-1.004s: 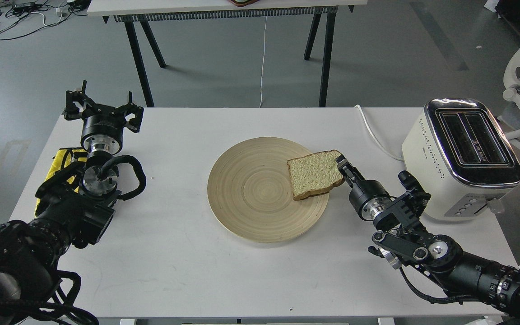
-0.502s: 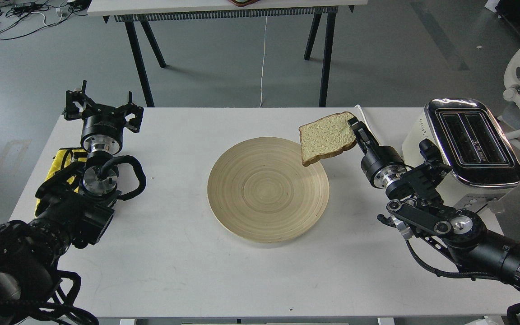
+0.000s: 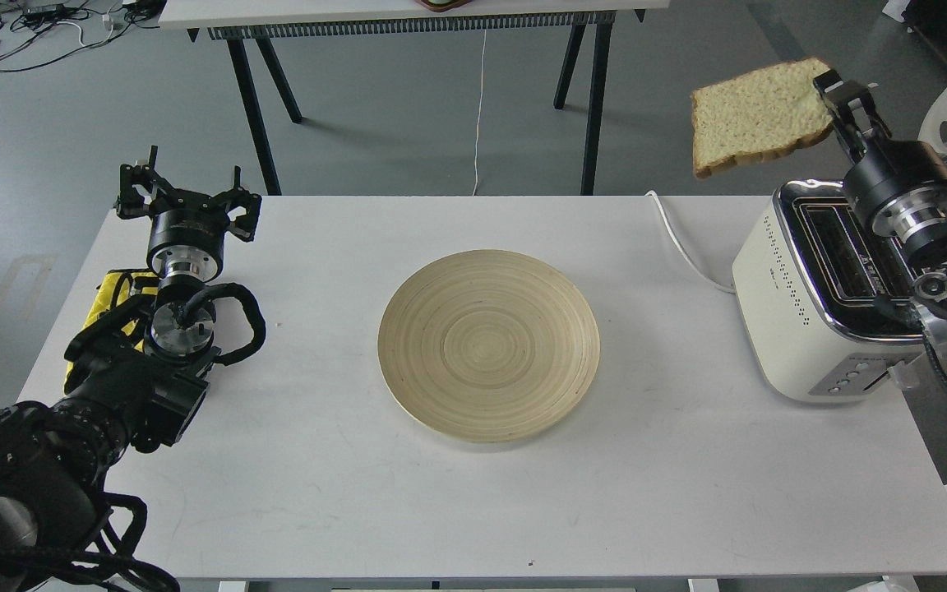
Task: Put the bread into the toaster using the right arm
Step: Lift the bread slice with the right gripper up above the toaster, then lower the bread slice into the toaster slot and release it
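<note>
White laminate covers the long rectangular table, which carries the plate and the toaster. Black and jointed, the left arm lies low along the table's left side with a yellow cloth-like part at its flank, and its left gripper stands over the far left corner with its jaws spread apart on nothing. Black too, the right arm comes in from the right edge and crosses above the boxy cream-white toaster with the chrome top, its silver wrist ring turned up and back; the right gripper is raised well above the toaster, jaws clamped on the right edge of the square slice of pale speckled bread. That slice hangs in the air to the left of and above the toaster's two slots, near flat and tilted a little, its brown crust showing along the lower edge. A round pale wooden plate with ringed grain sits mid-table, well apart from the toaster. A thin white cord runs from the toaster's left side toward the table's far edge.
</note>
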`<action>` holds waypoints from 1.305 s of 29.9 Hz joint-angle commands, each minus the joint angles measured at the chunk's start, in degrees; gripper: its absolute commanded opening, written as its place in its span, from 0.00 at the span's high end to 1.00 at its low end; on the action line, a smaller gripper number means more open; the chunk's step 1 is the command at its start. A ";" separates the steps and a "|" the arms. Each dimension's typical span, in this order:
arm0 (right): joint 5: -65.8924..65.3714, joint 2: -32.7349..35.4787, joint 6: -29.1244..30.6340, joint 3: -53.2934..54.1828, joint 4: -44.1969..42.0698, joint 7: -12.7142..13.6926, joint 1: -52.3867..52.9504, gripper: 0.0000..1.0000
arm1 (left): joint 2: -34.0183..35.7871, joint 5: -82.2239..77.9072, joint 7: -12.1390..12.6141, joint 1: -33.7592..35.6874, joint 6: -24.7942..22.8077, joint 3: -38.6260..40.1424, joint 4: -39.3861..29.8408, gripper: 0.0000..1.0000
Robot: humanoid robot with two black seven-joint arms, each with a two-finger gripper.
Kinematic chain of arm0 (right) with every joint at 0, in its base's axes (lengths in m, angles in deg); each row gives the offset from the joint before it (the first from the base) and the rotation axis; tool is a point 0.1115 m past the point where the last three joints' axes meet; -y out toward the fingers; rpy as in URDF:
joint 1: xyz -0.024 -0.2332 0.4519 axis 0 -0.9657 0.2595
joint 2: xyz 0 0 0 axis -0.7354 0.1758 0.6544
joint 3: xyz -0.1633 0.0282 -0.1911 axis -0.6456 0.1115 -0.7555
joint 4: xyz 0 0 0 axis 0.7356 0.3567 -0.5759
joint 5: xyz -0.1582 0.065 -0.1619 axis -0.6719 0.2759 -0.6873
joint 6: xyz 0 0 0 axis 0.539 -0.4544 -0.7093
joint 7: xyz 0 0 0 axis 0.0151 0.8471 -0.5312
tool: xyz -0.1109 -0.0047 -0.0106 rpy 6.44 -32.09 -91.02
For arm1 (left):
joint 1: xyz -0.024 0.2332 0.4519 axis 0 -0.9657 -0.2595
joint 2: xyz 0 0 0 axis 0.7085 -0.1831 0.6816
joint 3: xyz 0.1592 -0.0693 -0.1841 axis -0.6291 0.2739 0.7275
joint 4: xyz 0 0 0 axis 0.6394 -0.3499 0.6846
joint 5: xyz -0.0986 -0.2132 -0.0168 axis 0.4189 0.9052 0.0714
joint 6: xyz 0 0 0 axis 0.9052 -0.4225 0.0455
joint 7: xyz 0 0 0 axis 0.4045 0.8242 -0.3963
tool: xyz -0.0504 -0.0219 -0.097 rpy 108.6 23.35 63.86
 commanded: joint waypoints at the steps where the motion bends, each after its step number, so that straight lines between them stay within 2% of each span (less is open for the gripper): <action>1: -0.79 7.72 -0.02 -0.37 1.79 -0.25 0.30 0.96 | 0.00 0.00 0.00 0.00 0.00 -0.06 -0.01 0.00; 7: -6.58 16.25 -0.02 -1.25 1.71 -0.43 -0.58 0.97 | 0.00 0.00 0.00 0.00 0.00 0.03 0.07 0.00; 11: -11.42 19.17 -0.02 -4.32 1.62 -0.78 -0.58 0.97 | 0.00 0.00 0.00 0.00 0.00 -0.06 -0.01 0.00; 23: -15.91 18.47 -0.02 -12.32 -2.60 -1.30 -0.58 0.97 | 0.00 0.00 0.00 0.00 0.00 0.03 0.07 0.00; 39: -16.09 13.72 -0.02 -15.58 -3.48 -1.30 -0.76 0.97 | 0.00 0.00 0.00 0.00 0.00 0.03 0.07 0.00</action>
